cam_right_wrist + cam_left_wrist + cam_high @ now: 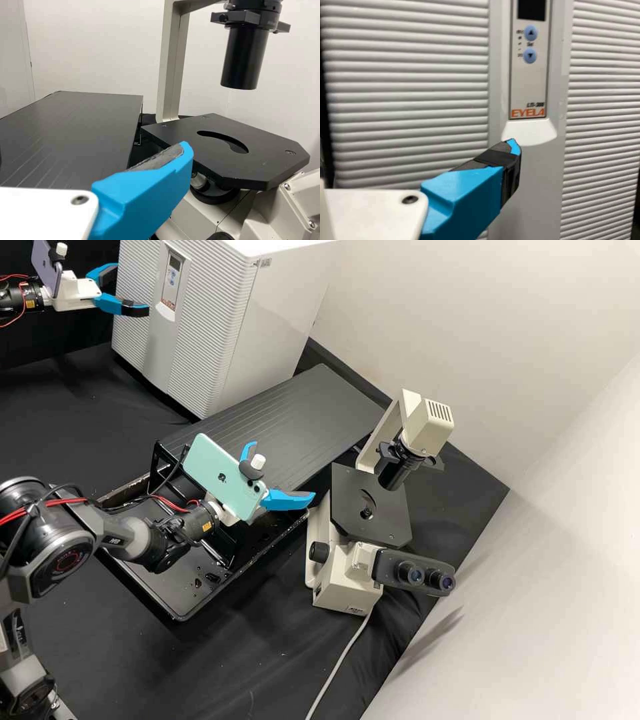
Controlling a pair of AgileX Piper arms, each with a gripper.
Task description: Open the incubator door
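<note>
The incubator (193, 333) stands at the back left in the high view, its ribbed door closed. In the left wrist view, a pale handle piece (530, 131) sits below the control panel. At the top left, my left gripper (133, 288) is open in front of the door, its fingers apart and holding nothing. One finger of the left gripper (512, 146) overlaps the handle's lower edge in the left wrist view; contact cannot be told. My right gripper (283, 470) is open and empty, left of the microscope. In the right wrist view, a finger of the right gripper (186, 150) overlaps the microscope stage.
A microscope (371, 503) stands right of centre, with a cable running toward the front. A dark ribbed panel (320, 407) lies between it and the incubator. Under the right arm is a black tray (175, 603) with a black frame. White walls rise behind and to the right.
</note>
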